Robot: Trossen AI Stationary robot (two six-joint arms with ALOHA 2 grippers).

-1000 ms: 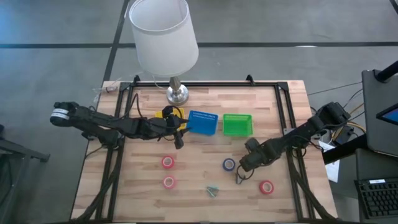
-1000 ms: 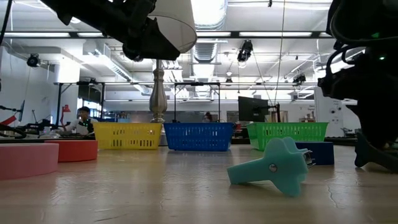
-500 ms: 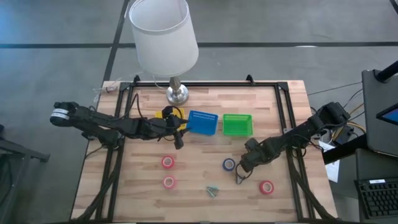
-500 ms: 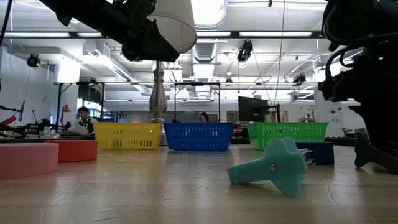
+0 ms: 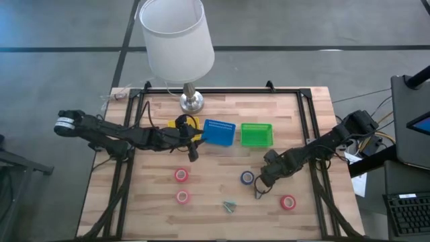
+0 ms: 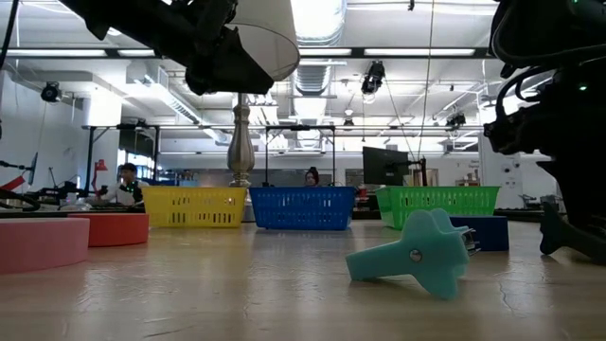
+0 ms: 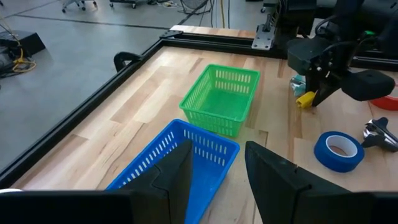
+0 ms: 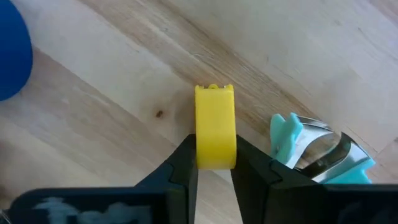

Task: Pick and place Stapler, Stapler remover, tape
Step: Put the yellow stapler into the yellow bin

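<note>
1. On the table (image 5: 295, 107), at about 3 o'clock from its middle, the right gripper (image 5: 259, 191) is held low with its fingers closed on a small yellow stapler (image 8: 215, 118). The stapler is clamped by its lower end, just above the wood.
2. Close beside that grip, a teal stapler remover (image 8: 287, 138) is seen lying on the wood; it has not been picked up.
3. Toward 11 o'clock, the left gripper (image 5: 193, 149) is held above the near edge of the blue basket (image 7: 180, 158), its fingers apart and nothing between them.
4. None of the tape has been placed:
   - two red rolls (image 5: 181, 175) lie at 7 o'clock;
   - a third red roll (image 5: 287, 202) lies at 4 o'clock;
   - the blue roll (image 5: 247, 177) lies just beside the right gripper.
5. The blue basket and the green basket (image 7: 225, 99), at 12 o'clock, are seen to be empty; the inside of the yellow basket (image 5: 183, 123) cannot be made out.
6. The task is judged to be barely begun. Only the stapler is in hand, while the removers and all four rolls remain to be carried to the baskets.
</note>
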